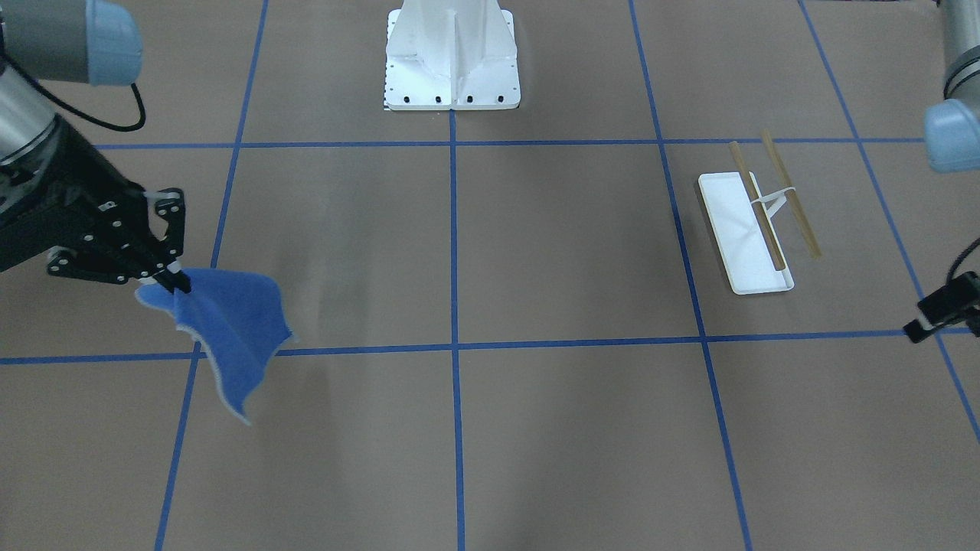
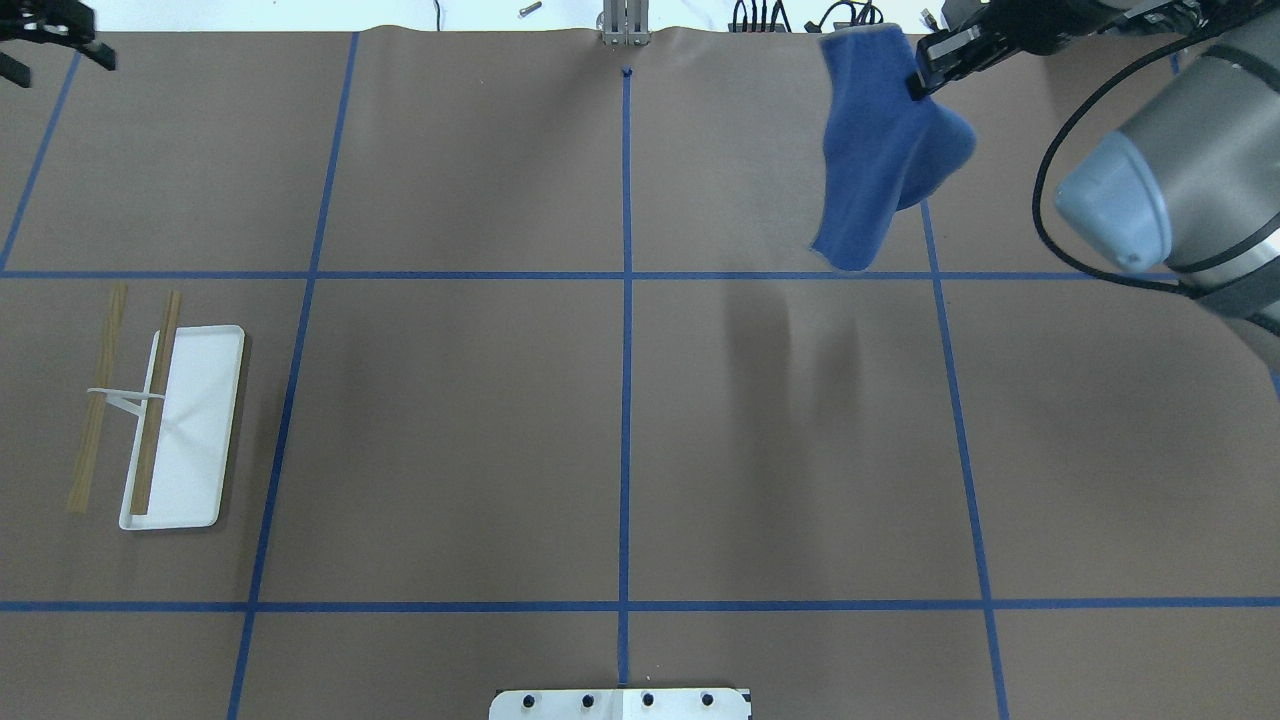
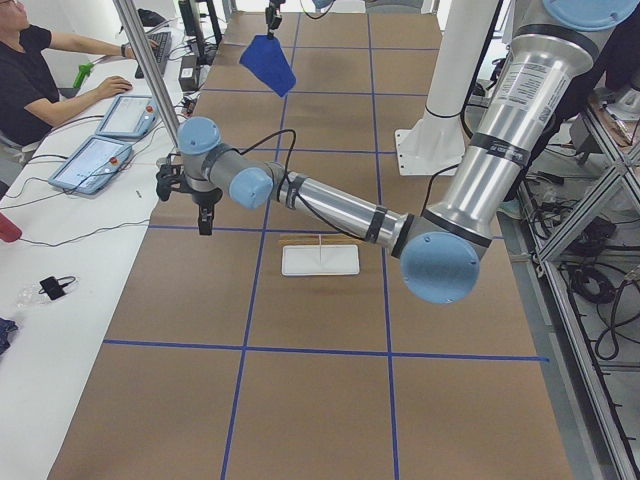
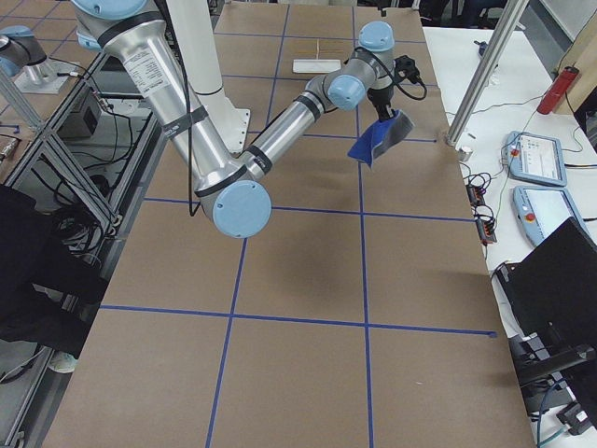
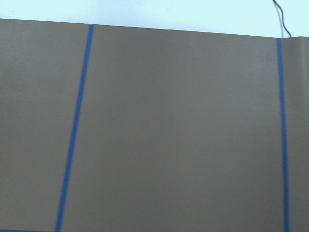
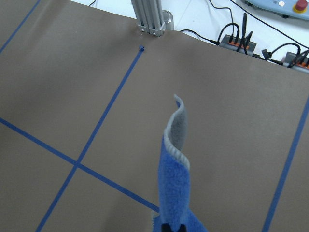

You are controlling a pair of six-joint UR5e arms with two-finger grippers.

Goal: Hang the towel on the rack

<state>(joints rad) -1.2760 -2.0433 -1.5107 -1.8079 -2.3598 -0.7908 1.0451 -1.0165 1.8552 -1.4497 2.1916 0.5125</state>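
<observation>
Jaws of the right gripper [image 1: 180, 285] are clamped on one corner of the blue towel [image 1: 230, 337], which hangs below them above the surface [image 1: 536, 252], well apart from the rack [image 1: 735, 229].

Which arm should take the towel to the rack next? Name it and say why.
Left. The right gripper is shut on the towel, which hangs clear of the table. The left gripper is on the rack's side of the table and is open to take the towel.

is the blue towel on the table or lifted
Lifted: the bright blue cloth towel dangles from the right hand, pinched at one edge, above the brown table.
</observation>
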